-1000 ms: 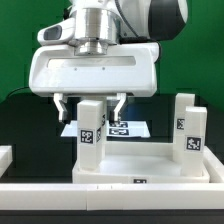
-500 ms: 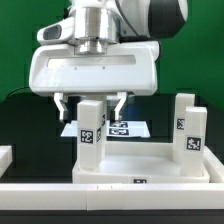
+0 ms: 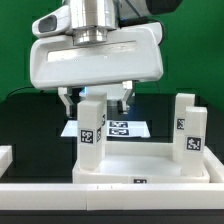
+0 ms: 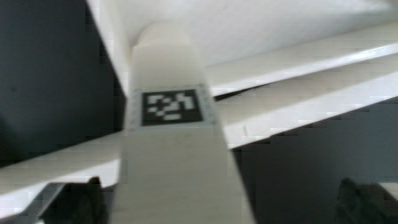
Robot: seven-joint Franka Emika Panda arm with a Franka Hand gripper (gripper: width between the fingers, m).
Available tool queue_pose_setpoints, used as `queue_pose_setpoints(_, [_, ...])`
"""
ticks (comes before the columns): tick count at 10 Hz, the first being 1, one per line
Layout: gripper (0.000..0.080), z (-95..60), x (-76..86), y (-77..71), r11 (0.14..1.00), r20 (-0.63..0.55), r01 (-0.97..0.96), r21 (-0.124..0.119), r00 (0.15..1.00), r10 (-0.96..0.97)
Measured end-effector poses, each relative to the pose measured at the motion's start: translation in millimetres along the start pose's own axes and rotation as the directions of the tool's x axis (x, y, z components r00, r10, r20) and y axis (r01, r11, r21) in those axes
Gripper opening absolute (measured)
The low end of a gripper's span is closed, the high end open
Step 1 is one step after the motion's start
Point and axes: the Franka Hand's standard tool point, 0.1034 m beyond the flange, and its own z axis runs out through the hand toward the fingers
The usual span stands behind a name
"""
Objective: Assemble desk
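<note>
Left leg [image 3: 91, 133]: upright on tabletop [image 3: 150, 168], tagged, standing between the spread fingers of the gripper [image 3: 97, 101], untouched. Marker board [image 3: 124, 128]: flat on table behind. Right leg [image 3: 188, 128]: upright at tabletop's right corner, tagged.

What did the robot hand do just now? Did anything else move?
The gripper lifted a little and slid toward the exterior view's right, so it now sits over the nearer leg. Its jaws are open and hold nothing. Both legs, the other leg included, the tabletop and the marker board stayed put.
</note>
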Motion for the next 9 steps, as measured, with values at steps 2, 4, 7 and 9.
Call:
queue_pose_setpoints(2, [0.0649,-0.9,1.7,3.2,1.0,0.152,-0.008,0.028,0.988,0.003])
queue_pose_setpoints(4, [0.0649,0.2,5.2,16.1,0.999,0.227,-0.036,0.039,0.974,0.026])
queue_pose_setpoints(7, [0.0634,1.0,4.8,19.5,0.998,0.221,-0.051,0.032,0.974,0.043])
queue_pose_setpoints(9, [0.0462,1.2,4.6,19.3,0.996,0.222,-0.087,0.025,0.972,0.079])
